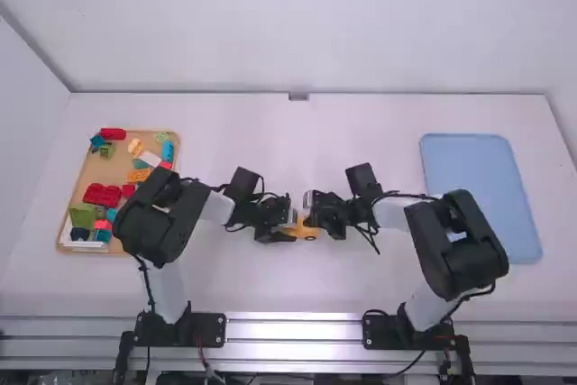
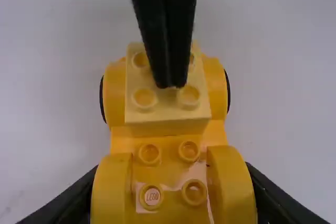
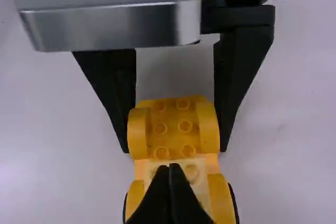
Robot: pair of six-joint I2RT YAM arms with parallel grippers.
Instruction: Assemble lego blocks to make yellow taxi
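High view, clock directions taken from the yellow chassis (image 1: 305,233) with twelve o'clock up the picture. The chassis lies on the white table (image 1: 302,137), between the two grippers. The left gripper (image 1: 291,229) is partly open, its fingers on either side of the chassis's nine-o'clock end, clasping it across the wheel arches. At the three-o'clock end, a pale yellow block (image 2: 168,100) sits studs up on the chassis. The right gripper (image 1: 310,221) is fully closed, with nothing seen between its fingers; its tips meet at the block's studded top. A wooden tray (image 1: 96,167) of loose coloured blocks lies between nine and ten o'clock; from its middle, a green block (image 1: 82,215) is at eight and a red block (image 1: 113,133) at twelve. A blue tray (image 1: 478,196) lies between two and three o'clock.
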